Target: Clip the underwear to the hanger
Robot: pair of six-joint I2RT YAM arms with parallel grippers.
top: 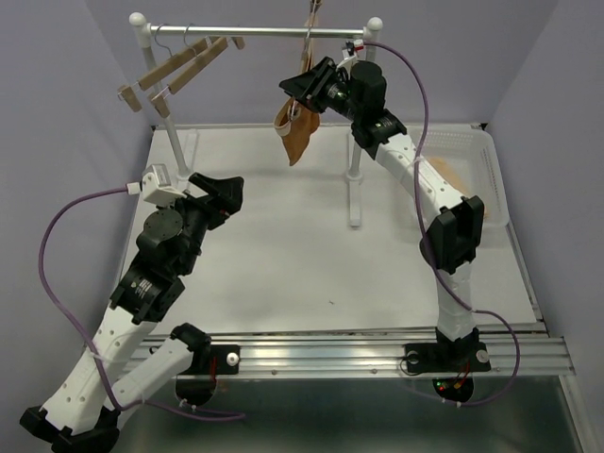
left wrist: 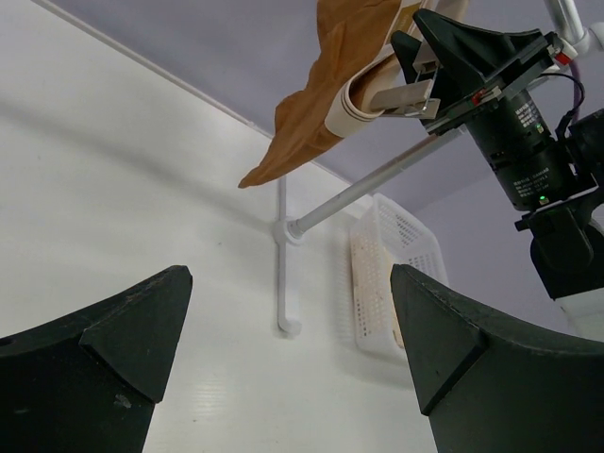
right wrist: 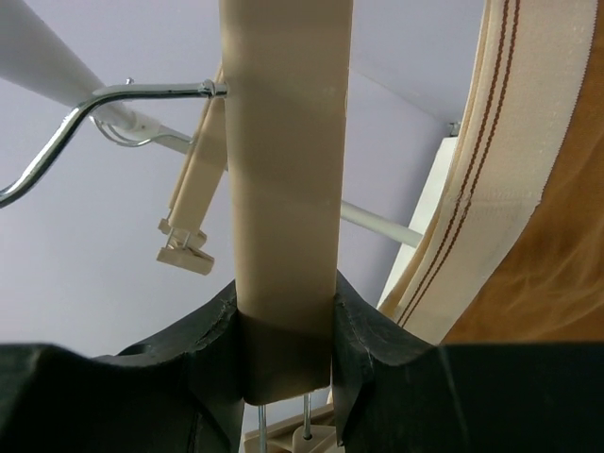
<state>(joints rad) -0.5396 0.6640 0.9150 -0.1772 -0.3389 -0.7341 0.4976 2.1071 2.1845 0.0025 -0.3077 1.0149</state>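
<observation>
Right gripper [top: 304,87] sits high, clamped; left gripper [top: 225,193] is high too, jaws wide.

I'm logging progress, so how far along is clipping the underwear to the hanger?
Looks done: the underwear hangs off the hanger up at the rail. In hand: the right gripper clamps the hanger's bar; the left gripper is open, away over the table. Left: whether the clips bite is unseen; check, then release.
</observation>
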